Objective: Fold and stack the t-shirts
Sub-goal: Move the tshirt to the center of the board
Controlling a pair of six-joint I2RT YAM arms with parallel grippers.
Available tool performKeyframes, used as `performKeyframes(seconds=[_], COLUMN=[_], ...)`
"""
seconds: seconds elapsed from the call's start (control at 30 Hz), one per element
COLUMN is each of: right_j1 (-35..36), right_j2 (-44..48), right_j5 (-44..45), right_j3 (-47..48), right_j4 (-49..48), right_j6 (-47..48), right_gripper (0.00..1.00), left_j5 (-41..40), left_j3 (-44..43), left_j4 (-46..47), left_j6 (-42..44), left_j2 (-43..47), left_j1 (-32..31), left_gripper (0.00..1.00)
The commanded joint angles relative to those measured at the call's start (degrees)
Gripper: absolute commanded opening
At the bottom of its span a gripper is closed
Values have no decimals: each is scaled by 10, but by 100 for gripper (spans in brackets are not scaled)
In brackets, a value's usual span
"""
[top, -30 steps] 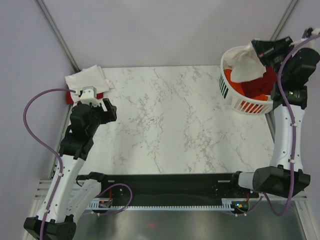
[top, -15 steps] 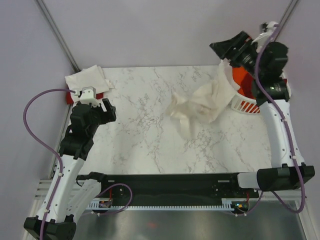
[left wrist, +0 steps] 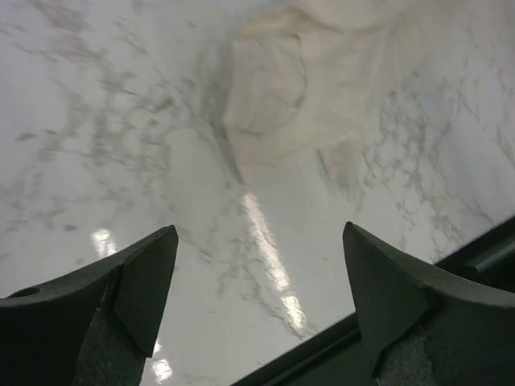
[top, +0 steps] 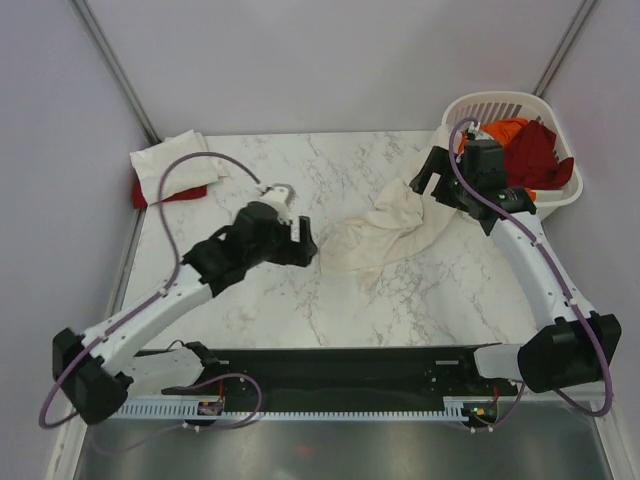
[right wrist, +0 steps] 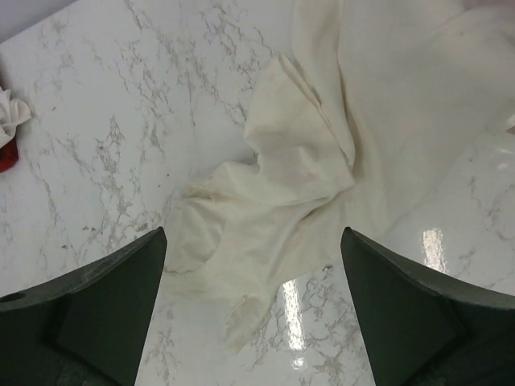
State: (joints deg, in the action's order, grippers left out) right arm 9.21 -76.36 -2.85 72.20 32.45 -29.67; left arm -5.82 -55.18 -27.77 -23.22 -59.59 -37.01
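A crumpled cream t-shirt (top: 385, 230) lies on the marble table right of centre. It also shows in the left wrist view (left wrist: 273, 88) and fills the right wrist view (right wrist: 322, 161). My left gripper (top: 300, 240) hovers just left of the shirt, open and empty (left wrist: 259, 241). My right gripper (top: 430, 180) hangs over the shirt's far right end, open with nothing in it (right wrist: 253, 237). At the back left corner a folded white t-shirt (top: 175, 160) rests on a red one (top: 150, 195).
A white laundry basket (top: 497, 96) stands at the back right with an orange shirt (top: 505, 128) and a dark red shirt (top: 540, 155) in it. A black rail (top: 330, 365) runs along the near table edge.
The right gripper opened and dropped the cream shirt onto the table, then came down beside the basket, which sits upright again. The left arm swung from the back-left stack to the middle.
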Motion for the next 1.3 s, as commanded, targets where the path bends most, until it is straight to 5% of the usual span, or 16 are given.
performKeyframes(seconds=[0.0,0.43,0.8,1.03,1.1,1.27], right_j1=[2,2,2,2,2,1], right_j2=[15,78,92,89,87,85], right_j5=[52,15,-5,-3,-1,4], right_j3=[-5,-58,-69,-78,-79,-77], right_j4=[-19,-31,-32,-37,-37,-36], right_j6=[22,15,16,16,16,17], right_gripper=[98,98,98,98,98,98], left_j5=[-25,99,67,36,33,-14], left_j3=[-33,-19,-87,-121,-131,-128], left_j4=[-8,205,207,206,204,145], left_j6=[-109,-192,-210,-191,-183,-154], left_j2=[-110,-317,-437,-458,-458,-364], left_j1=[-101,-166,-190,-193,-193,-170], left_gripper=[91,94,76,41,5,2])
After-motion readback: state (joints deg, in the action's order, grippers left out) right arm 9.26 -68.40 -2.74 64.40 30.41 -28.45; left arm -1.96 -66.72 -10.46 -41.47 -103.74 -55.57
